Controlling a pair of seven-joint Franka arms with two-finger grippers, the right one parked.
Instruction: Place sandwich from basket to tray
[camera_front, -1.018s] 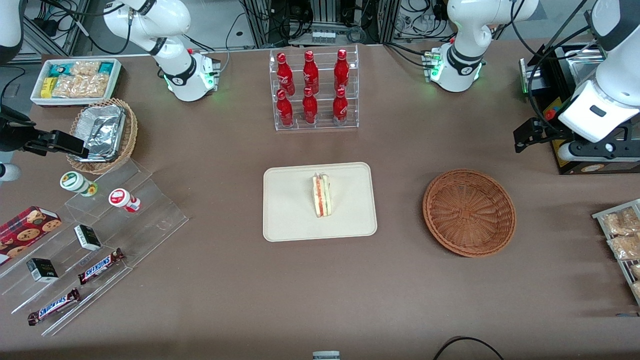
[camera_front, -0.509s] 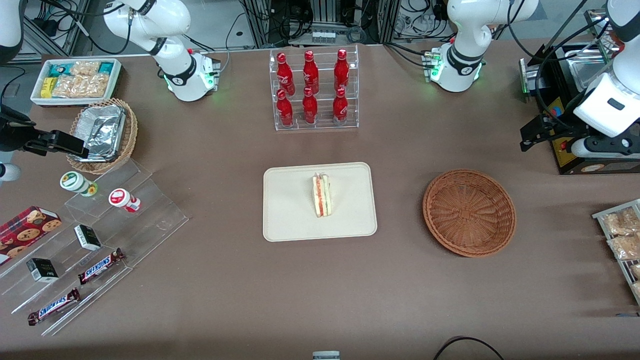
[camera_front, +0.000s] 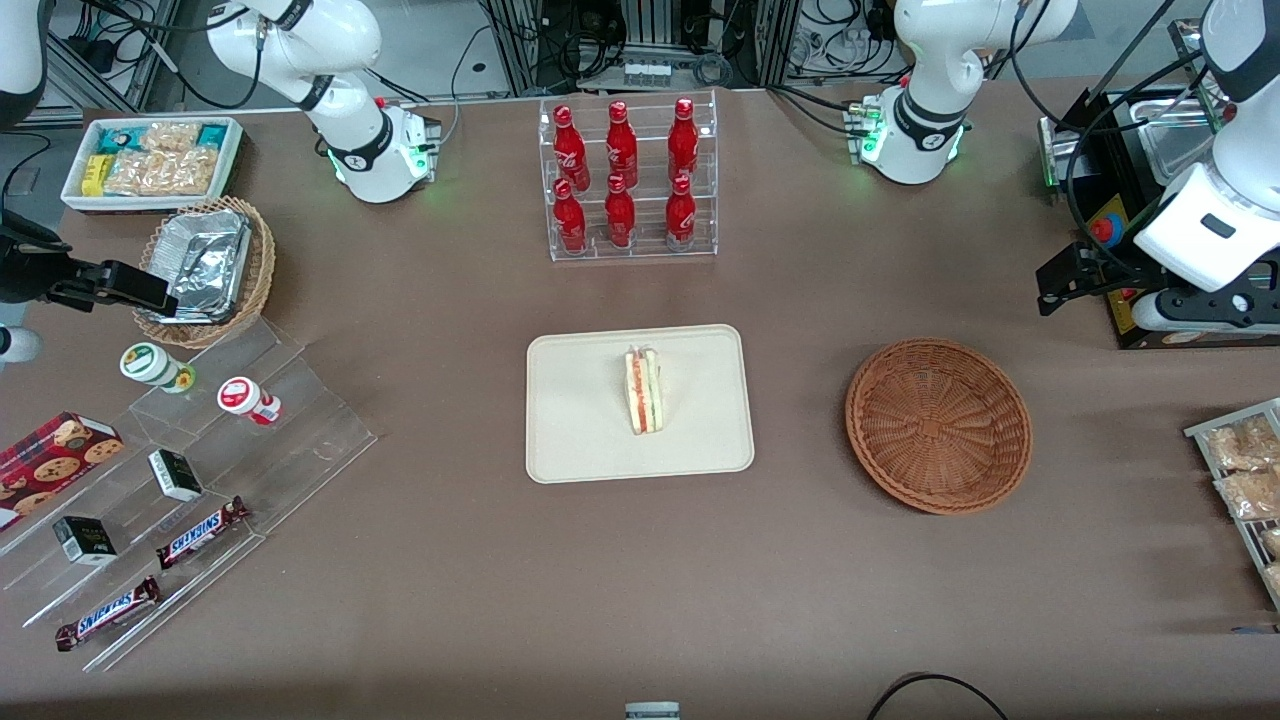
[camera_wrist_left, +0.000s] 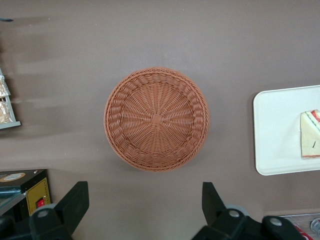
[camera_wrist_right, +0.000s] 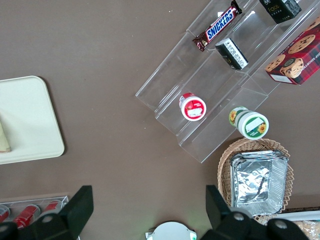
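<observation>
The sandwich (camera_front: 645, 392) lies on the cream tray (camera_front: 590, 440) in the middle of the table, its layered cut edge facing up. The reddish-brown basket (camera_front: 938, 425) stands empty beside the tray, toward the working arm's end. My left gripper (camera_wrist_left: 144, 202) is open and empty, held high above the table, off the basket's rim and a little farther from the front camera than the basket. Its wrist (camera_front: 1200, 235) shows at that end of the table. The left wrist view shows the empty basket (camera_wrist_left: 156, 119), the tray's edge (camera_wrist_left: 275, 135) and part of the sandwich (camera_wrist_left: 311, 135).
A clear rack of red bottles (camera_front: 625, 180) stands farther from the front camera than the tray. A black box (camera_front: 1150, 200) and a snack rack (camera_front: 1240, 470) sit at the working arm's end. Clear steps with snacks (camera_front: 190, 470) and a foil-lined basket (camera_front: 205, 265) lie toward the parked arm's end.
The left arm's wrist has shifted slightly above the working arm's end of the table. The sandwich, tray and basket have not moved.
</observation>
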